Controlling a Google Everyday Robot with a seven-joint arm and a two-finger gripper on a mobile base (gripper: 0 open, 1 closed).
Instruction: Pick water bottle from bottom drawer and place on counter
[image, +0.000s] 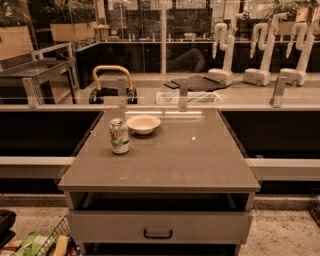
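The counter (175, 160) is the broad grey-brown top of the light grey drawer cabinet in the middle of the camera view. A green-and-white drink can (119, 136) stands upright on its left part, with a small white bowl (143, 124) just behind it. One drawer front with a dark handle (158, 233) shows below the top and is closed. The water bottle is hidden or out of view. My gripper and arm are not in view.
A dark metal side table (35, 70) stands at the back left. A glass railing with metal posts (183, 95) runs behind the counter. Three white robot arms (260, 55) stand at the back right. A wire basket with packets (40, 245) sits at the bottom left.
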